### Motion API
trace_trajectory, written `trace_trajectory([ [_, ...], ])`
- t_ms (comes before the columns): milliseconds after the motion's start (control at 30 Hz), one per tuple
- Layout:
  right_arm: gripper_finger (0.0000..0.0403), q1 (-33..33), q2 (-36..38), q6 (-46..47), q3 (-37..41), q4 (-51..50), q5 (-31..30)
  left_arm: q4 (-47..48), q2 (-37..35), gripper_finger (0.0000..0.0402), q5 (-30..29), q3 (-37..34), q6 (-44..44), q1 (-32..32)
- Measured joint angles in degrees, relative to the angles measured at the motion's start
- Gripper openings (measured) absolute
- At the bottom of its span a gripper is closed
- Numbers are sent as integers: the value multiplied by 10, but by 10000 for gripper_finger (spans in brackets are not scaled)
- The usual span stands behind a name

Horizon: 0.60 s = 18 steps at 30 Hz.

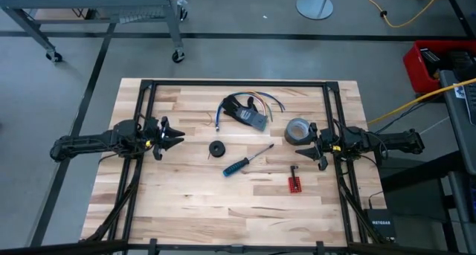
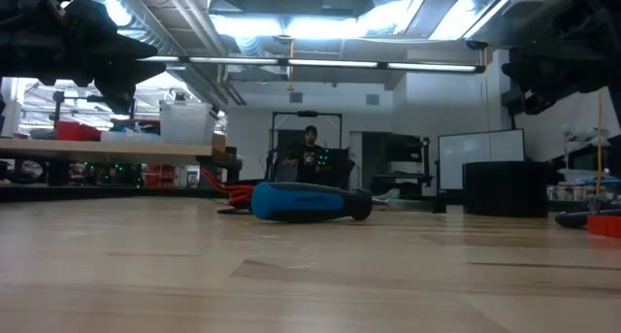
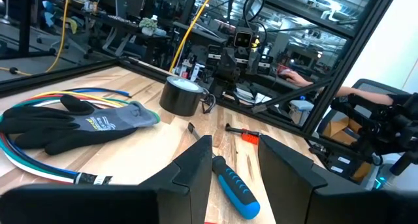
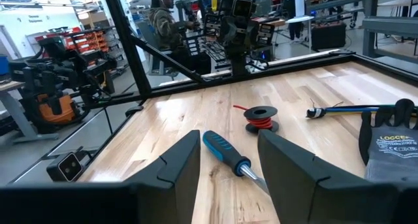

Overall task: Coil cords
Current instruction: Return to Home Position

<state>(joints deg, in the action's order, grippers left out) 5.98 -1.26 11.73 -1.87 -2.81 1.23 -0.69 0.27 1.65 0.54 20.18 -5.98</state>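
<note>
A small black coil (image 1: 217,149) wound with red wire lies flat on the table's middle; it also shows in the right wrist view (image 4: 260,116). Loose coloured cords (image 1: 269,99) lie under a black and grey glove (image 1: 245,110) at the far middle, and they fan out beside the glove in the left wrist view (image 3: 39,100). My left gripper (image 1: 172,138) is open and empty, left of the coil, above the table. My right gripper (image 1: 306,146) is open and empty at the right, beside the grey tape roll (image 1: 297,129).
A blue-handled screwdriver (image 1: 245,160) lies between the grippers, near the coil. A small red block (image 1: 294,184) with a black key lies toward the near right. The tape roll stands close to my right gripper. A black frame (image 1: 238,83) borders the table. A person stands in the room beyond.
</note>
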Motion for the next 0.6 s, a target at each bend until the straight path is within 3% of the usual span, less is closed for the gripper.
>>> trace_trajectory([
  [600, 158, 0, 0, -1, 0, 0, -15, 0, 0, 117, 0, 0, 0, 0],
])
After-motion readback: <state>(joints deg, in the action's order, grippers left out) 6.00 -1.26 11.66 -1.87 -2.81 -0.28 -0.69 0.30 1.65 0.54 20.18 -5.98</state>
